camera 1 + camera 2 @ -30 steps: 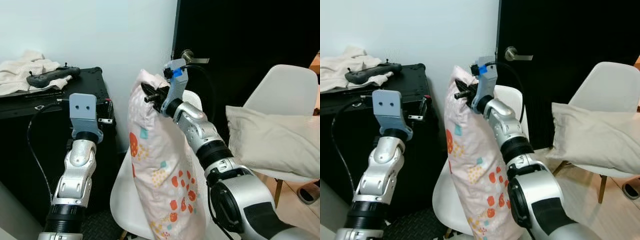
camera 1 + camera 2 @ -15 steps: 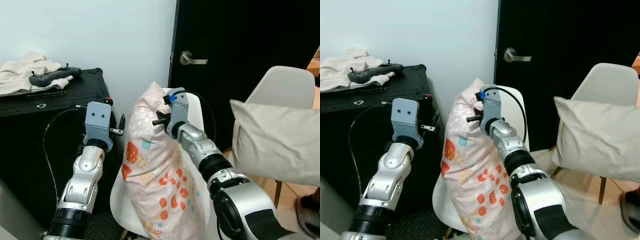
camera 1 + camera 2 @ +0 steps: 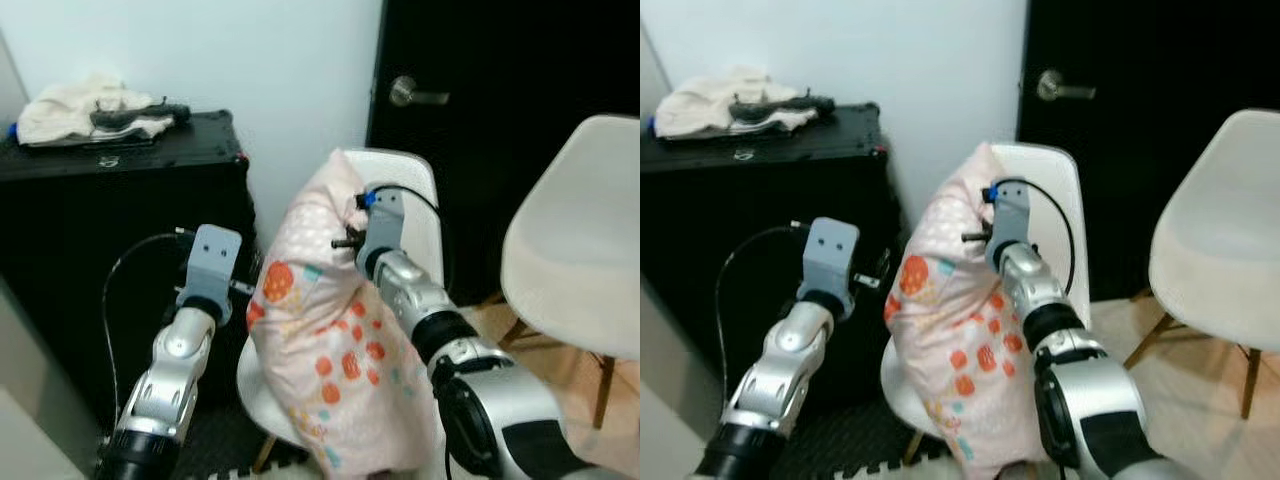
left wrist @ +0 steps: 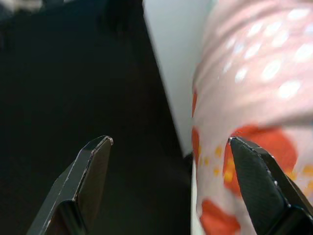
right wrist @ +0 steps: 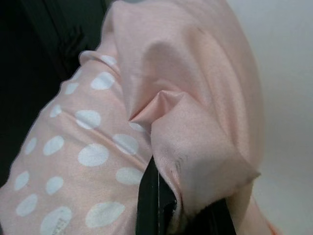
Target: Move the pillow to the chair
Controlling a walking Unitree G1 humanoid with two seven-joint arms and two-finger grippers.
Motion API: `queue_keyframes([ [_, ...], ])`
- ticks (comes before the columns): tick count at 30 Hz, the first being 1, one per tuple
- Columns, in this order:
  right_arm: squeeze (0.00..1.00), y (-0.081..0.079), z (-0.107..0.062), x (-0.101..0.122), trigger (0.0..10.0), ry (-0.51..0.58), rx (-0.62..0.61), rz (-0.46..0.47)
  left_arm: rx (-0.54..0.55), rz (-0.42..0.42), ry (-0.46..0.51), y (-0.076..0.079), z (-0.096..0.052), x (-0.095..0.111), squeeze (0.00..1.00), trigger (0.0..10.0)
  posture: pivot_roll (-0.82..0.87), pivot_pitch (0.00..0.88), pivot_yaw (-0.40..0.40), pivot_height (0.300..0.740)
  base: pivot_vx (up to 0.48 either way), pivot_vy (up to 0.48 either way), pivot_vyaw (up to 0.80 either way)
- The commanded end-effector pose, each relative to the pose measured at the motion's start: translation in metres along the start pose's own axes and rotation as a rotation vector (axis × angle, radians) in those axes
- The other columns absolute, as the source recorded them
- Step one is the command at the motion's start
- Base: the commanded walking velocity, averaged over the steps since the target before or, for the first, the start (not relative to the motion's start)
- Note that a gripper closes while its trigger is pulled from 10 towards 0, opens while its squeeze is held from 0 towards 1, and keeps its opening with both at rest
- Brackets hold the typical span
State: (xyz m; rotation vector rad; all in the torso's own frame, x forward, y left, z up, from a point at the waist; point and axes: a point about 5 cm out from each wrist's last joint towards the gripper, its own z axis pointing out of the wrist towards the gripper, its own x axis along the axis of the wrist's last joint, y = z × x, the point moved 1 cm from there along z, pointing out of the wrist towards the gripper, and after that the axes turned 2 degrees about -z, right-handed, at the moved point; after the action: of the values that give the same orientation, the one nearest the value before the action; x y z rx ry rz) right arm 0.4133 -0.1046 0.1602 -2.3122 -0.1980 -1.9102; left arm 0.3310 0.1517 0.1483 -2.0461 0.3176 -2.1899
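A pink pillow (image 3: 330, 350) with red and orange prints stands upright on the seat of a white chair (image 3: 405, 175), leaning against its back. My right gripper (image 3: 346, 240) is shut on the pillow's top corner; in the right wrist view the pink fabric (image 5: 186, 98) is bunched over a black finger (image 5: 154, 205). My left gripper (image 3: 245, 290) is open at the pillow's left side, by the black case. In the left wrist view its fingers (image 4: 93, 171) stand wide apart, with the pillow (image 4: 254, 78) against one of them.
A black case (image 3: 120, 230) stands against the wall on the left, carrying a cream cloth (image 3: 60, 110) and a black controller (image 3: 140, 110). Behind the chair is a black door (image 3: 500, 60) with a metal handle (image 3: 415, 95). A second white chair (image 3: 580, 230) stands on the right.
The pillow has come down with my right gripper and now rests lower on the chair. My left gripper has dropped to the pillow's side. The camera has shifted too.
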Motion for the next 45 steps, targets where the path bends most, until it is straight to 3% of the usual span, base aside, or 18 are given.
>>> queue_keyframes([
  [1,0.0,0.011,-0.003,-0.018,10.0,-0.068,-0.045,0.027,-0.009,0.036,-0.048,0.0,-0.004,-0.015,0.0,10.0,-0.13,0.0,-0.047,0.58,0.0,0.0,0.0],
  [5,0.0,0.012,-0.003,-0.014,10.0,-0.056,-0.049,0.039,-0.038,0.006,-0.036,0.006,-0.006,-0.02,0.0,10.0,-0.13,0.0,-0.047,0.57,0.0,0.0,0.0],
  [8,0.0,0.014,-0.001,-0.005,10.0,-0.028,-0.057,0.058,-0.222,-0.161,-0.004,0.027,-0.016,-0.028,0.0,10.0,-0.13,0.0,-0.042,0.555,0.0,0.0,0.0],
  [12,0.0,0.015,0.0,0.003,10.0,-0.004,-0.057,0.064,-0.271,-0.229,-0.041,0.03,-0.025,-0.046,0.0,10.0,-0.14,0.0,-0.04,0.545,0.0,0.0,0.0],
  [19,0.0,0.016,0.0,0.019,10.0,0.049,-0.04,0.065,-0.258,-0.219,-0.135,0.021,-0.034,-0.081,0.0,10.0,-0.15,0.0,-0.05,0.52,0.0,0.0,0.0],
  [21,0.0,0.016,0.0,0.024,10.0,0.07,-0.027,0.059,-0.197,-0.195,-0.151,0.01,-0.032,-0.087,0.0,10.0,-0.16,0.0,-0.049,0.51,0.0,0.0,0.0],
  [24,0.0,0.015,0.0,0.026,10.0,0.08,-0.023,0.06,-0.163,-0.189,-0.146,0.004,-0.03,-0.088,0.0,10.0,-0.17,0.0,-0.049,0.505,0.0,0.0,0.0],
  [27,0.0,0.015,0.0,0.033,10.0,0.124,-0.004,0.062,-0.07,-0.219,-0.081,-0.016,-0.021,-0.078,0.0,10.0,-0.17,0.0,-0.052,0.49,0.0,0.0,0.0],
  [28,0.0,0.015,0.0,0.033,10.0,0.124,-0.004,0.062,-0.07,-0.219,-0.081,-0.016,-0.021,-0.078,0.0,10.0,-0.17,0.0,-0.052,0.49,0.0,0.0,0.0],
  [29,0.0,0.014,-0.001,0.037,10.0,0.152,0.011,0.065,-0.052,-0.268,-0.019,-0.022,-0.015,-0.068,0.0,10.0,-0.18,0.0,-0.053,0.49,0.0,0.0,0.0],
  [33,0.0,0.013,-0.001,0.041,10.0,0.172,0.02,0.054,-0.095,-0.339,0.063,-0.022,-0.007,-0.053,0.0,10.0,-0.19,0.0,-0.054,0.49,0.0,0.0,0.0],
  [34,0.0,0.013,-0.001,0.041,10.0,0.175,0.022,0.049,-0.142,-0.369,0.085,-0.018,-0.005,-0.048,0.0,10.0,-0.19,0.0,-0.054,0.49,0.0,0.0,0.0],
  [35,0.0,0.013,-0.002,0.041,10.0,0.178,0.025,0.048,-0.301,-0.407,0.107,0.0,-0.003,-0.04,0.0,10.0,-0.2,0.0,-0.051,0.49,0.0,0.0,0.0],
  [36,0.0,0.013,-0.002,0.041,10.0,0.178,0.025,0.048,-0.301,-0.407,0.107,0.0,-0.003,-0.04,0.0,10.0,-0.2,0.0,-0.051,0.49,0.0,0.0,0.0],
  [38,0.0,0.014,-0.002,0.04,10.0,0.178,0.026,0.053,-0.436,-0.438,0.094,0.016,-0.005,-0.037,0.0,10.0,-0.2,0.0,-0.045,0.49,0.0,0.0,0.0],
  [42,0.0,0.014,-0.002,0.039,10.0,0.178,0.025,0.057,-0.493,-0.445,0.067,0.025,-0.007,-0.041,0.0,10.0,-0.2,0.0,-0.042,0.49,0.0,0.0,0.0],
  [44,0.0,0.013,-0.003,0.038,10.0,0.182,0.028,0.063,-0.564,-0.464,-0.035,0.038,-0.015,-0.062,0.0,10.0,-0.21,0.0,-0.031,0.49,0.0,0.0,0.0],
  [45,0.0,0.013,-0.003,0.038,10.0,0.182,0.028,0.063,-0.564,-0.464,-0.035,0.038,-0.015,-0.062,0.0,10.0,-0.21,0.0,-0.031,0.49,0.0,0.0,0.0],
])
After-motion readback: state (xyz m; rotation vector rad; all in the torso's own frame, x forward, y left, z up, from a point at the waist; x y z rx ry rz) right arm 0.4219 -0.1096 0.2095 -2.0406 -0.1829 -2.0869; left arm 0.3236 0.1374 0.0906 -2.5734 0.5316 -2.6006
